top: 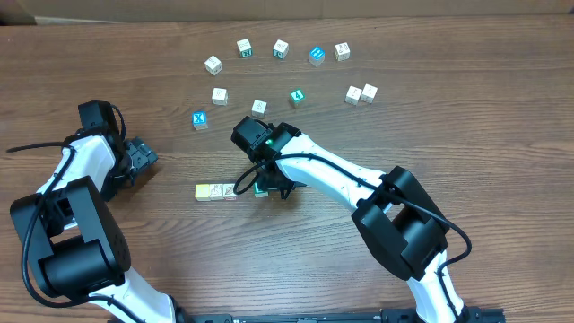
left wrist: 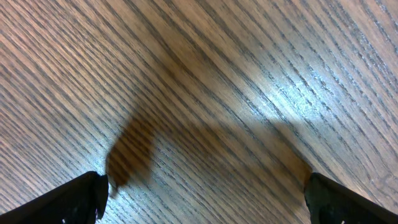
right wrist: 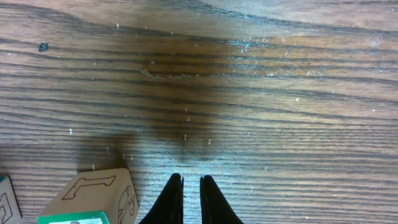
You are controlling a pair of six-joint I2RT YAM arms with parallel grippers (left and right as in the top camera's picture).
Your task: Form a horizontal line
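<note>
Now, right claw (right wrist: 190, 200): clenched, empty, low over the worktop (right wrist: 280, 93), just beside the green cube (right wrist: 93, 199)
Left claw (left wrist: 208, 196): released, empty, well apart
Line (top: 224, 191): pale yellow and white cubes (top: 204, 191) in a row; green cube near one end
Risk: a sideways nudge from the clenched tips could twist the green cube and skew the row
Surface: dusty wood grain; spare cubes (top: 280, 48) scattered farther off

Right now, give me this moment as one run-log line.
right gripper: shut, empty, beside green cube | left gripper: open, empty, aside | pale yellow cube and white cubes: in a row
</note>
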